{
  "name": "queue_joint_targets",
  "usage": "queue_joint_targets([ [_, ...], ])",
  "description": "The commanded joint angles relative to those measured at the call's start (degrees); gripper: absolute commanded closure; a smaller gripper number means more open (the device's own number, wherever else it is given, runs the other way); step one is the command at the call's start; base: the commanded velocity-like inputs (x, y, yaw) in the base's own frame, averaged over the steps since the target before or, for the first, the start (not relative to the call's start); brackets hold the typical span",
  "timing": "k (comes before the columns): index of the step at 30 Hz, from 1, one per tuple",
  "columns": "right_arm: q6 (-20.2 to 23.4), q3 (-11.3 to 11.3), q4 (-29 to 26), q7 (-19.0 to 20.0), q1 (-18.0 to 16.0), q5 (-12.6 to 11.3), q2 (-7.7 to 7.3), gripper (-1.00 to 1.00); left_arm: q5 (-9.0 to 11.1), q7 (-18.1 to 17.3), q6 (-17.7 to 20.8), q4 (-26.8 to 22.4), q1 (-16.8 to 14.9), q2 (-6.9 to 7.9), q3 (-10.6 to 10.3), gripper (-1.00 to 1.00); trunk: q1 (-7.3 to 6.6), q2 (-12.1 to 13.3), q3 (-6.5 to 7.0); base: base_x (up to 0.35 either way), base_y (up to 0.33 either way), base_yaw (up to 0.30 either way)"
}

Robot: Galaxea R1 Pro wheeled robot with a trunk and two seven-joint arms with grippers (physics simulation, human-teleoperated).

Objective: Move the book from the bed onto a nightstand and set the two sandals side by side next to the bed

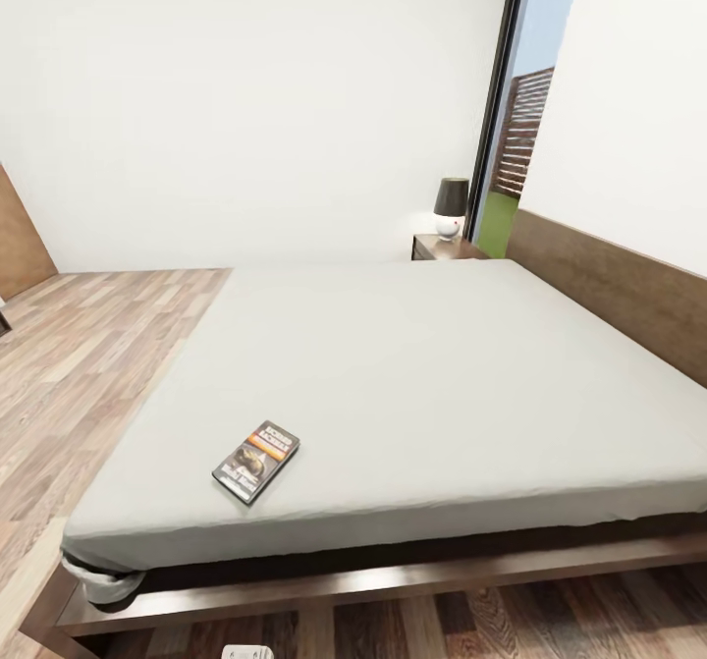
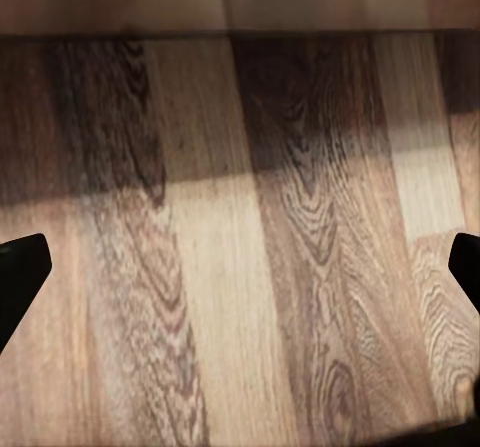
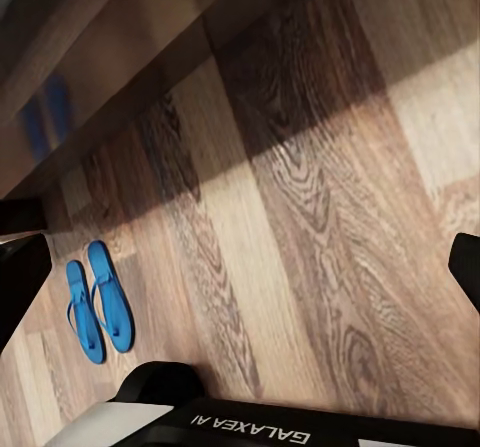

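"GALAXEA AI" read in white on the robot's black base panel (image 3: 245, 429). Thin dark paperback book (image 1: 256, 461) w/ orange band lay near-left on the light-grey mattress of the low dark-brown wooden bed (image 1: 442, 374); cover text unreadable. Two bright blue flat sandals (image 3: 98, 301) lay side by side on wood-plank floor (image 2: 240, 267). Both grippers' fingers stood apart, holding nothing.

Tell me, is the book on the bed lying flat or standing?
Flat: the book lies cover up on the mattress.
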Motion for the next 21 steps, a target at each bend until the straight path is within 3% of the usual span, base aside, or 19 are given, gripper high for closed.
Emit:
queue_joint_targets([
  [1, -0.2, -0.2, 0.2, 0.1, -0.1, 0.1, -0.05, -1.00, -0.3, -0.2, -0.1, 0.1, 0.0, 0.00, 0.5, -1.00, 0.00, 0.0, -0.05, 0.020, -0.007, 0.000],
  [5, -0.2, -0.2, 0.2, 0.2, -0.1, 0.1, -0.05, -1.00, -0.2, -0.2, -0.1, 0.1, 0.0, 0.00, 0.5, -1.00, 0.00, 0.0, -0.05, 0.008, -0.003, 0.000],
  [21, -0.2, -0.2, 0.2, 0.2, -0.1, 0.1, -0.05, -1.00, -0.2, -0.1, -0.1, 0.0, 0.0, 0.00, 0.5, -1.00, -3.52, 6.4, 2.82, 0.000, 0.000, 0.000],
])
